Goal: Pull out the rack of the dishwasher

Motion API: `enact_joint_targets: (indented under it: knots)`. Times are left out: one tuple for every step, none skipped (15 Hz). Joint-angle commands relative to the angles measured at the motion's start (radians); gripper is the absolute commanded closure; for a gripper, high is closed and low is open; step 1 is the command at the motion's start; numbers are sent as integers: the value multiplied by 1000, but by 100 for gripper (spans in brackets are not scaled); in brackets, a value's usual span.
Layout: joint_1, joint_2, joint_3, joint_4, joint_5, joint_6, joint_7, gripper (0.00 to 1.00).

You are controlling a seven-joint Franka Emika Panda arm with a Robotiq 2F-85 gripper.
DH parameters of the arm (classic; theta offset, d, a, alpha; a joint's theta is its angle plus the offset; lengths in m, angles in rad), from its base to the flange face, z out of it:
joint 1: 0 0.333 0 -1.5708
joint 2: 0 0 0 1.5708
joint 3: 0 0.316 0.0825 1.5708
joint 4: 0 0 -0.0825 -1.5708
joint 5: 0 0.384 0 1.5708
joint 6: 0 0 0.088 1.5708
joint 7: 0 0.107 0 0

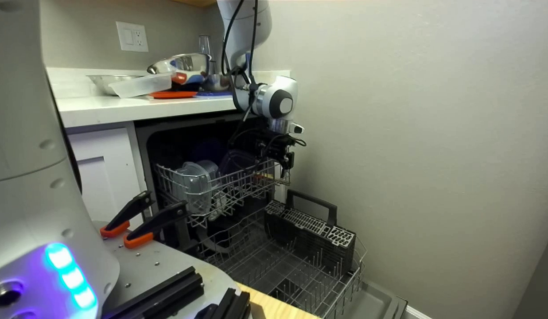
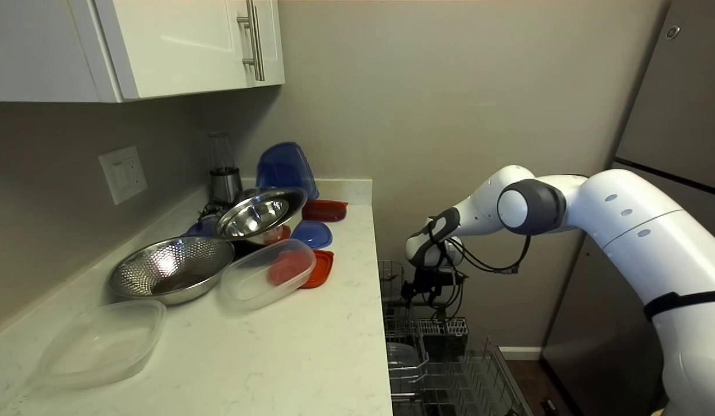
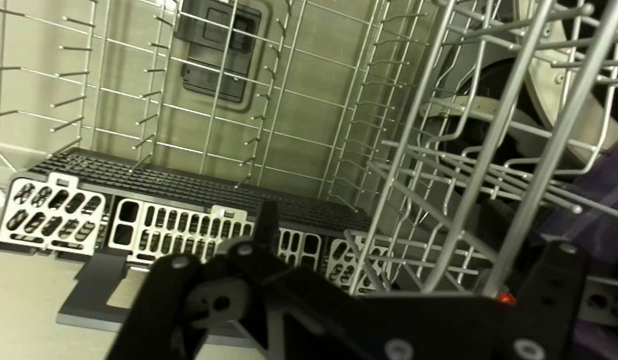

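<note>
The rack (image 1: 231,188), a light silver-grey wire basket, sits at the upper level of the dishwasher (image 1: 141,141), its front part outside the black cavity. Clear and bluish bowls (image 1: 195,184) stand in it. The rack also shows in an exterior view (image 2: 404,370), partly cut off by the counter, and at the right of the wrist view (image 3: 471,192). My gripper (image 3: 415,225) is open, its fingers wide apart, with the rack's end wires between them in the picture. I cannot tell whether they touch. In an exterior view the gripper (image 1: 286,165) is at the rack's far front corner.
Below is the lower wire rack (image 1: 260,266), pulled out over the fold-down door (image 1: 384,303), with a black cutlery basket (image 1: 309,226) near the wall. A counter (image 2: 311,346) with bowls and lids stands above. The wall (image 1: 411,155) is close beside the gripper.
</note>
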Motion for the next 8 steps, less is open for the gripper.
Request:
enact_joint_targets:
  knots:
    - [-39,-44,-24,-65,-29,-10,31,0]
    - [-48,-41,-29,-67,-28,-9,30,0]
    - [-61,-37,-34,-71,-25,-6,30,0]
    - [-72,-35,-37,-75,-24,-10,29,0]
    - [-90,-33,-40,-81,-19,-14,28,0]
    - [-103,-33,-45,-86,-19,-16,25,0]
    - [-124,-33,-47,-93,-15,-18,19,0]
    - [-143,-36,-52,-102,-12,-19,17,0]
